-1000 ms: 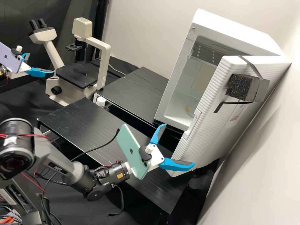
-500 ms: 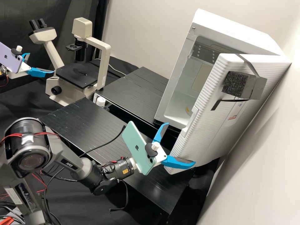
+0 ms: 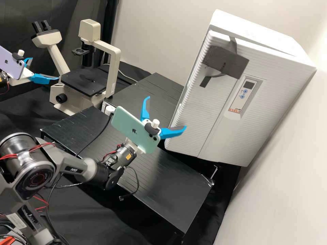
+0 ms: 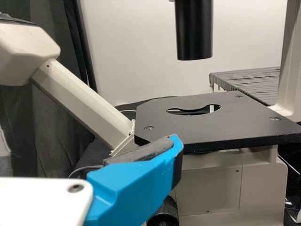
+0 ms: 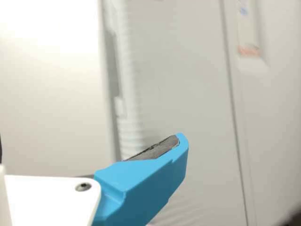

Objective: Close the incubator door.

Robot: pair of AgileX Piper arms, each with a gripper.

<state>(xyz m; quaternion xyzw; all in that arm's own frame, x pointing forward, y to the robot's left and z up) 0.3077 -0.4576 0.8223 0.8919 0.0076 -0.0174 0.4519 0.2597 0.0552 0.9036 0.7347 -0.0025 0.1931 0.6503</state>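
The white incubator door (image 3: 194,112) stands almost flush with the incubator body (image 3: 252,29); a narrow wedge shows along its top edge, and I cannot tell if it is fully shut. My right gripper (image 3: 166,111) is open and empty before the door's lower free edge, one finger overlapping it in the high view; contact is unclear. In the right wrist view, one finger of the right gripper (image 5: 146,181) shows before the blurred ribbed door (image 5: 188,103). My left gripper (image 3: 45,68) is open and empty beside the microscope. The left wrist view shows the left gripper (image 4: 136,183) near the microscope stage.
The microscope (image 3: 112,64) stands at the back left. Low black platforms (image 3: 170,190) extend before and beside the incubator. A dark foam block (image 3: 226,61) is strapped to the door's upper part. The pale wall (image 3: 282,177) borders the right side.
The door has swung from wide open to nearly against the body, hiding the interior. My right gripper has moved left and up in the high view, staying open. The left arm has stayed still.
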